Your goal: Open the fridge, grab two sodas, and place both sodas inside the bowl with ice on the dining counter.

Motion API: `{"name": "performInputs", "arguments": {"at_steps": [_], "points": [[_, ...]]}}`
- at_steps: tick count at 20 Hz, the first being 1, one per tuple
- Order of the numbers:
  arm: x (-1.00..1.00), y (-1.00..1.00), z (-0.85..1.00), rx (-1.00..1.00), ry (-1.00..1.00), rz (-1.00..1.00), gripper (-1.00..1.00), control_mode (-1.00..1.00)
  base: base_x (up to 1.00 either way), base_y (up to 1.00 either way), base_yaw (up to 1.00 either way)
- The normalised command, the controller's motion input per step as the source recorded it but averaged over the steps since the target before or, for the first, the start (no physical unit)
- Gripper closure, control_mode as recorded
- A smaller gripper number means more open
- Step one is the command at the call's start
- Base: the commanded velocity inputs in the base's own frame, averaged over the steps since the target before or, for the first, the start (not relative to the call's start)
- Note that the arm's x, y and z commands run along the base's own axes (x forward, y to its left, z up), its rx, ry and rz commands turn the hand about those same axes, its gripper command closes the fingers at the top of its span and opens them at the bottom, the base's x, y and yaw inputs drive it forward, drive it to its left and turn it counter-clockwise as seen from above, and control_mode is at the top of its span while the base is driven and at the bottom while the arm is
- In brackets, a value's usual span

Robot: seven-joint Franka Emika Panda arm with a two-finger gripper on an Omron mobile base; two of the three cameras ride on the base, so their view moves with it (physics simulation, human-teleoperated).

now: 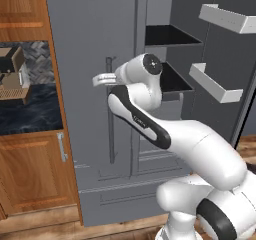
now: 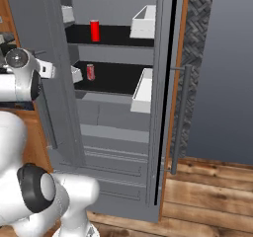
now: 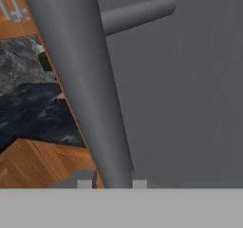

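The grey fridge (image 1: 95, 29) has its right door (image 2: 170, 83) swung open and its left door slightly ajar. Two red sodas stand inside: one soda (image 2: 95, 30) on the upper shelf and the other soda (image 2: 91, 72) on the shelf below. My gripper (image 3: 112, 183) is shut on the left door's vertical bar handle (image 3: 90, 94), which runs up between the two fingertips (image 3: 84, 183). From the left base view, the gripper (image 1: 100, 79) sits at the top of that handle (image 1: 110, 134). The bowl and the dining counter are out of view.
White door bins (image 1: 215, 84) jut from the open right door, whose long handle (image 2: 183, 117) faces the room. Brown wooden cabinets (image 1: 30, 174) and a dark counter with a coffee machine (image 1: 12, 74) lie left of the fridge. Wood floor (image 2: 207, 191) lies in front.
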Motion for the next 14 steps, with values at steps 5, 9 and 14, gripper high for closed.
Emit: {"name": "performInputs", "arguments": {"at_steps": [5,9,14], "points": [[-1.00,0.49,-0.12,0.00,0.00,0.10,-1.00,-1.00,0.00,0.00,0.00],[-0.98,0.17,-0.02,0.00,0.00,0.02,-1.00,-1.00,0.00,0.00,0.00],[-0.67,-0.74,0.08,0.05,0.00,0.00,-1.00,-1.00,0.00,0.00,0.00]]}}
